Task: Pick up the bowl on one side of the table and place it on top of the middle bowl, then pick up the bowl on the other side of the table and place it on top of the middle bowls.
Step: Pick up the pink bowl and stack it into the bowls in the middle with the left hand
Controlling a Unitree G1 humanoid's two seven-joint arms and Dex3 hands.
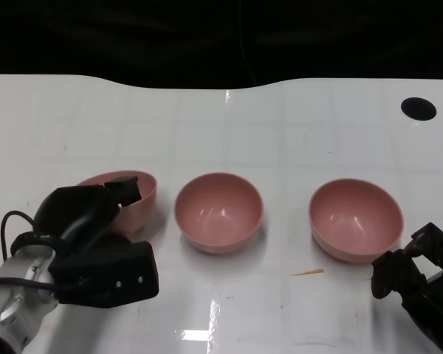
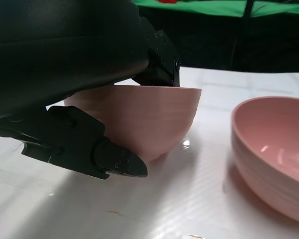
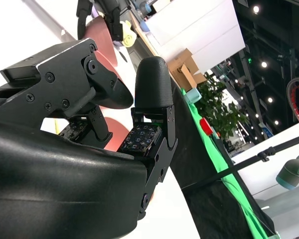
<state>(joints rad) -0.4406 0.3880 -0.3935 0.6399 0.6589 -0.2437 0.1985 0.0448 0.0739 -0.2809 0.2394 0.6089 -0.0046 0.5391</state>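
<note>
We can't see most of the left bowl [image 1: 138, 200] — left hand [image 1: 96, 247] covers it; right hand [image 1: 417, 284] cropped at frame edge.

Silver left forearm [image 1: 15, 299] with black cable, black left robot hand [image 1: 96, 240], black screw-studded right robot hand [image 1: 417, 276]

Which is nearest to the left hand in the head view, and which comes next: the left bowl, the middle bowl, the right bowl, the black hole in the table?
1. Left bowl: the left hand grips its rim, at the table's left.
2. Middle bowl: centre, just beyond.
3. Right bowl: right side, near the right hand.
4. Black hole: far right corner.
</note>
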